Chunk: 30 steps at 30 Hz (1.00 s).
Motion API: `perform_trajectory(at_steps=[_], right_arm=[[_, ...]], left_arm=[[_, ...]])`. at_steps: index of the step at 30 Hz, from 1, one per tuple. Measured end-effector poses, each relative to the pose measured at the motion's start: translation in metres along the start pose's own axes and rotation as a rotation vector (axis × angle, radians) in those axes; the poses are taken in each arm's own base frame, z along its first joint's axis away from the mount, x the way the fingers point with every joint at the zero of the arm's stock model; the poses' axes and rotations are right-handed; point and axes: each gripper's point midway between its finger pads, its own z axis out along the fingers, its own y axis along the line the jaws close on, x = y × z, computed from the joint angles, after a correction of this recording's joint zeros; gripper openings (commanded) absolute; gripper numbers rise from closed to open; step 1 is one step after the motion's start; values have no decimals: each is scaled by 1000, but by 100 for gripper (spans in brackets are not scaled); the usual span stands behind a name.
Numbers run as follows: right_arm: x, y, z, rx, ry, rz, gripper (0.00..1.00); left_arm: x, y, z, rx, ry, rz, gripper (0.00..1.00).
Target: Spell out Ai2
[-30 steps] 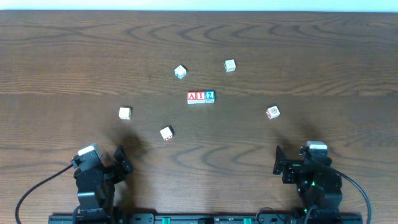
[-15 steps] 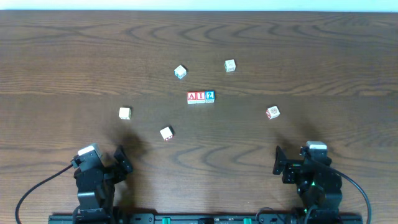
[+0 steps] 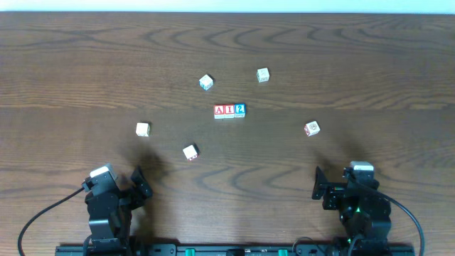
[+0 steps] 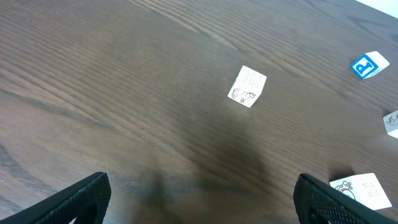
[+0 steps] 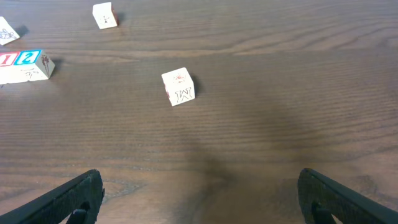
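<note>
Three small cubes stand side by side in a row at the table's middle: the red-bordered A (image 3: 219, 109), the red-bordered I (image 3: 229, 109) and the blue 2 (image 3: 239, 109). The right wrist view catches the I cube (image 5: 6, 60) and the 2 cube (image 5: 28, 58) at its left edge; the A is cut off there. My left gripper (image 3: 140, 182) (image 4: 202, 208) rests open near the front left, far from the row. My right gripper (image 3: 318, 183) (image 5: 199, 202) is open at the front right. Nothing lies between either pair of fingers.
Loose cubes lie around the row: a teal-marked one (image 3: 206, 82) (image 4: 369, 65), pale ones at the back (image 3: 263, 75) (image 5: 104, 15), left (image 3: 143, 129) (image 4: 247, 86) and front left (image 3: 190, 152) (image 4: 364, 190), and one with an M on its side to the right (image 3: 311, 128) (image 5: 178, 86).
</note>
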Motion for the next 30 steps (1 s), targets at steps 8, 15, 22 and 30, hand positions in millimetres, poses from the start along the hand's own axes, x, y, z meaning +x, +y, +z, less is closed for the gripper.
perform_trajectory(at_steps=[8,15,22,30], right_arm=[[0,0,0,0,0,0,99],[0,0,0,0,0,0,99],[0,0,0,0,0,0,99],[0,0,0,0,0,0,99]], left_arm=[[0,0,0,0,0,0,95],[0,0,0,0,0,0,95],[0,0,0,0,0,0,95],[0,0,0,0,0,0,95]])
